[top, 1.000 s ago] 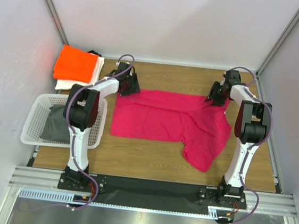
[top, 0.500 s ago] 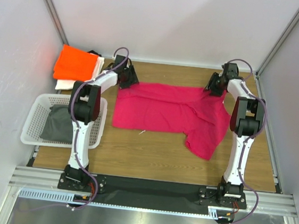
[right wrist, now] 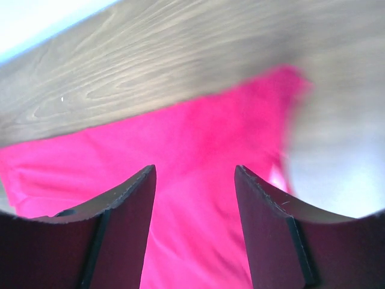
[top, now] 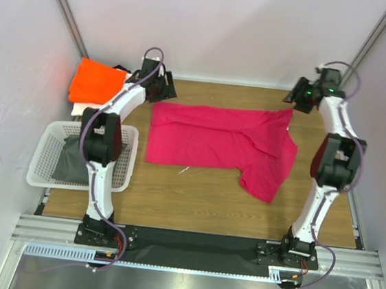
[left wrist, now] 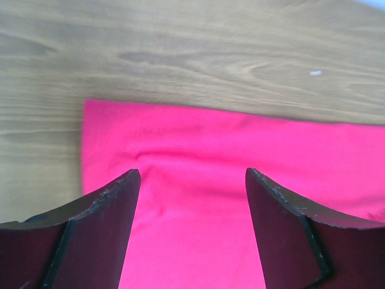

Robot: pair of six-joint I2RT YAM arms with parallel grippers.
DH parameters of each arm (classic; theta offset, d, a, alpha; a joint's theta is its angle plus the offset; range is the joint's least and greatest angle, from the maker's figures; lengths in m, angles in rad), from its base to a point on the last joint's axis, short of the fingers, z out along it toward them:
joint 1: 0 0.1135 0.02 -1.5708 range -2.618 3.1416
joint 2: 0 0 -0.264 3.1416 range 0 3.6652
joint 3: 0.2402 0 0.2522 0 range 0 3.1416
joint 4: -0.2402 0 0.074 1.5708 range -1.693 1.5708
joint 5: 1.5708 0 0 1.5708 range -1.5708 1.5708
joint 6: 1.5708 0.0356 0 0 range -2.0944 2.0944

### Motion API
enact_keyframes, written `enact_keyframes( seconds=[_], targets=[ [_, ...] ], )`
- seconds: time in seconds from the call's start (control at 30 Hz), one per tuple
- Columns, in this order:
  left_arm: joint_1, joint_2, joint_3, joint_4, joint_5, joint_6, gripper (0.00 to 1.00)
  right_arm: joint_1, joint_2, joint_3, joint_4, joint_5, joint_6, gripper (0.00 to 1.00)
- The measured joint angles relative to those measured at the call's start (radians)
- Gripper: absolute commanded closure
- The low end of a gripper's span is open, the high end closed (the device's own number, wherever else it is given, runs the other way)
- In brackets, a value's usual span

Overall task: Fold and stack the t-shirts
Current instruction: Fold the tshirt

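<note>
Magenta-pink t-shirt (top: 214, 143) lies folded over lengthwise on the wooden tabletop (top: 194, 200), with both grippers released above its far edge.
Your left gripper (left wrist: 192, 174) hangs with fingers apart over the shirt's far left corner, and your right gripper (right wrist: 194, 168) is spread the same way over the far right corner; neither holds cloth. The orange t-shirt (top: 96, 82) sits folded on the white t-shirt (top: 80, 110) at the far left, beside a white lattice basket (top: 38, 170) holding grey cloth (top: 70, 159). Pale walls (top: 219, 30) enclose three sides.
</note>
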Motion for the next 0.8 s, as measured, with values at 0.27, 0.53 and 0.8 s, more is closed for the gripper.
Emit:
enact_keyframes(
  seconds=[0.27,0.53,0.8],
  targets=[
    [-0.048,-0.35,-0.256,0.011,-0.061,0.023,0.2,-0.133,-0.315,-0.353,0.038,0.083,-0.027,0.4],
    [-0.077,-0.392,-0.523,-0.003,-0.135,0.016,0.22,-0.102,-0.299,-0.593,0.059,0.11,-0.074,0.43],
    [-0.077,-0.351,-0.534,-0.001,-0.169,0.026,0.24,-0.103,-0.253,-0.609,0.117,0.1,-0.135,0.47]
  ],
)
